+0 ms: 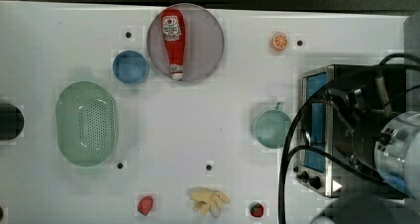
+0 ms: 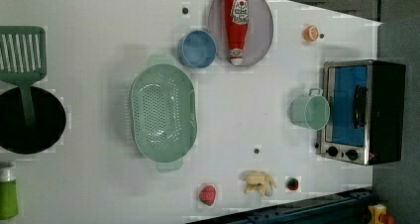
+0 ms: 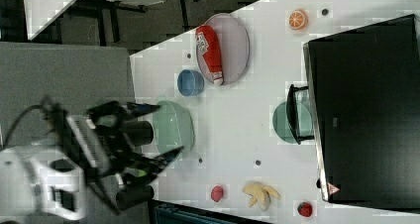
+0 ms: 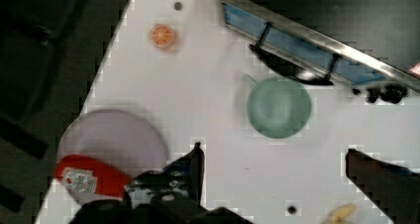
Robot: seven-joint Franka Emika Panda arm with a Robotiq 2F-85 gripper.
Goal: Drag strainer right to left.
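**Claw spread wide in the air, strainer resting alone on the table**

In the right view the gripper (image 3: pixel 157 131) hung in the foreground, off the table, its two dark fingers (image 3: pixel 141 106) standing far apart with nothing between them. The wrist view showed the same wide spread, one fingertip at either side of bare white table (image 4: pixel 218 120).

Behind the gripper in the right view sat the strainer (image 3: pixel 176 127), partly covered by the arm's dark parts. In the top view the strainer (image 1: pixel 87 123) lay on the top view's left part of the table (image 1: pixel 188 130), open side up, its holed centre showing. Nothing touched it.

Just beyond it, toward the top view's upper edge, stood the blue bowl (image 1: pixel 130 67), near the strainer's rim but apart from it. Beside the bowl lay the grey plate (image 1: pixel 203 50) with the ketchup bottle (image 1: pixel 174 40) resting on it, cap toward the table's middle.

Well apart from the strainer, at the top view's right, the teal mug (image 1: pixel 271 129) stood just beside the toaster oven (image 1: pixel 317 130). An orange slice (image 1: pixel 279 41) lay farther off near the table's far edge.

Along the top view's lower edge lay a strawberry (image 1: pixel 145 204), a bunch of bananas (image 1: pixel 210 201) and a small red-and-green fruit (image 1: pixel 256 209).

In the left view a green spatula (image 2: pixel 22 60) rested on a black pan (image 2: pixel 29 122).
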